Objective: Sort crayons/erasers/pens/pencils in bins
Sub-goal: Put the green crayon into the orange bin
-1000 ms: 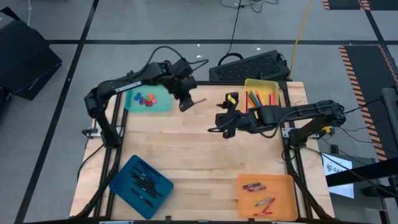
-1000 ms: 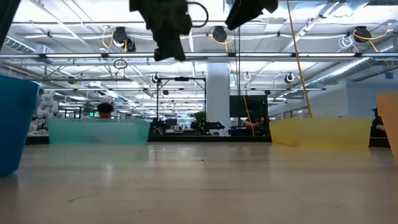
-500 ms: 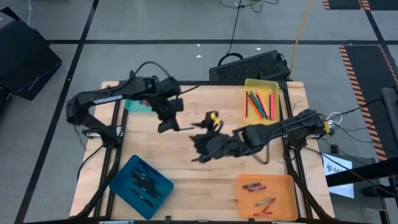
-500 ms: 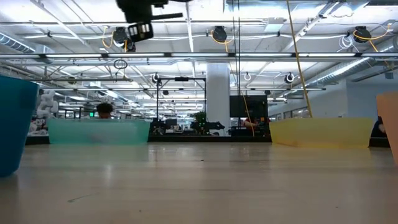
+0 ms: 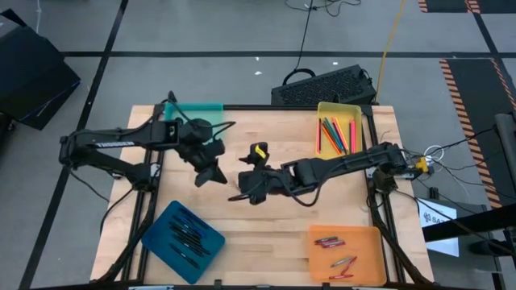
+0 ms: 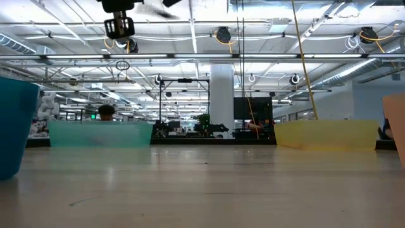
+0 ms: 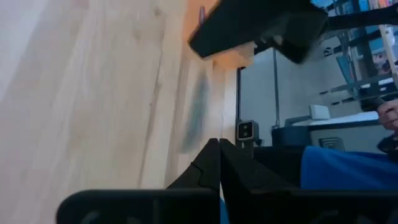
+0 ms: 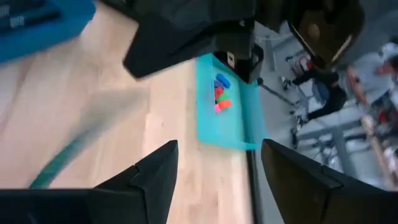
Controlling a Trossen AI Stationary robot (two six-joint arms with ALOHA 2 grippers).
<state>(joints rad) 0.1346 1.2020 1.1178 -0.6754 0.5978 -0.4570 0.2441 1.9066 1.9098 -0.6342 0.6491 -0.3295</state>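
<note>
Your wooden table point(image 5: 266, 221) carries four bins, one toward each corner in the high view. The dark blue bin point(image 5: 182, 241) lies at the near left, turned at an angle, with the pens point(image 5: 187, 235) inside it. The orange bin point(image 5: 348, 253) lies at the near right and holds the crayons point(image 5: 329, 241), with a few more red sticks below them that cannot be told apart at this range. The yellow bin point(image 5: 339, 127) stands at the far right with the pencils point(image 5: 336, 134) laid lengthwise in it. The teal bin point(image 5: 196, 109) is at the far left, largely covered by the left arm in the high view; the right wrist view shows the erasers point(image 8: 221, 93) clustered inside it, blue, red, green and pink. Your left gripper point(image 7: 219, 147) is above bare wood near the table's middle left, its two fingers pressed together with nothing between them. Your right gripper point(image 8: 217, 155) is extended across the table's centre, just beside the left one, its fingers about half open and carrying nothing. The low view shows the tabletop between the bins bare. A large black case point(image 5: 326, 85) sits on the floor beyond the far edge.
</note>
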